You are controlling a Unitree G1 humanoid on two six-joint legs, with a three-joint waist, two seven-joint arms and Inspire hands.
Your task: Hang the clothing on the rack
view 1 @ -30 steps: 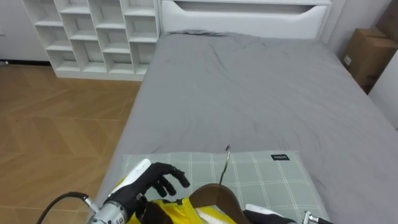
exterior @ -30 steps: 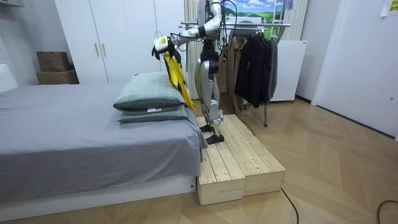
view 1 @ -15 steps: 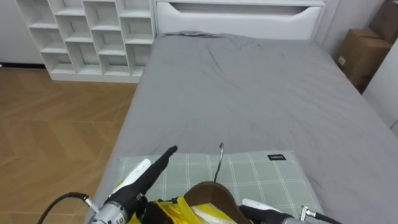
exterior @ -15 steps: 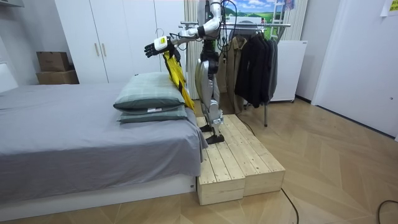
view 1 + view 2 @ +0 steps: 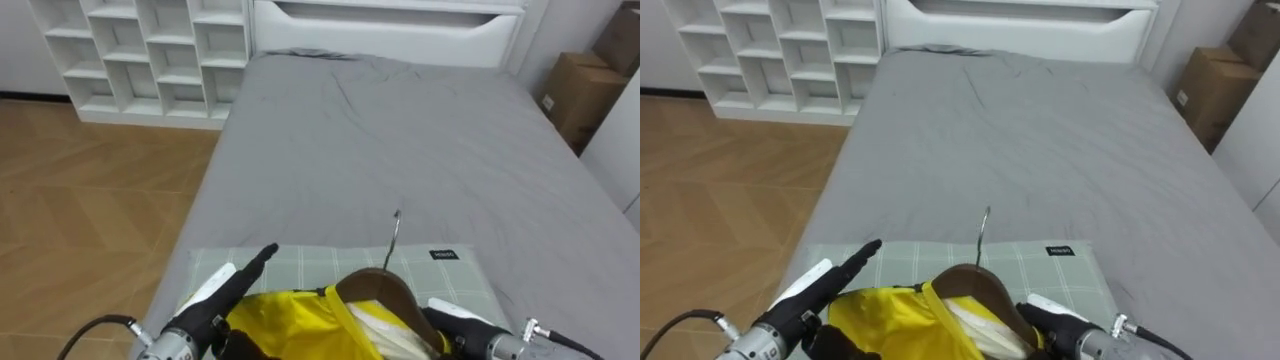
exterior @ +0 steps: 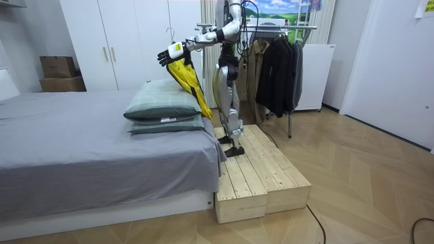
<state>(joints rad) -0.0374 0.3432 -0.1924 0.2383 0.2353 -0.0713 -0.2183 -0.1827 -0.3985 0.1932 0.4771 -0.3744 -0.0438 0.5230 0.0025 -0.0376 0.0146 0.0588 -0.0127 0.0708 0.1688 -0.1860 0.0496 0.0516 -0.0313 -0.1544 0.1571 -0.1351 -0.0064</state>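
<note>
Over the checked pillow [image 5: 310, 265], left hand [image 5: 225, 300] is hovering straight-fingered; right hand [image 5: 450, 318] is gripping the yellow garment's [image 5: 290, 325] wooden hanger [image 5: 375, 290].

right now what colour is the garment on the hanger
Bright yellow garment, clearest in the left eye view.

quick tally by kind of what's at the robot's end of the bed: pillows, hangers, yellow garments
pillows: 2, stacked
hanger: 1
yellow garment: 1
total: 4
</note>
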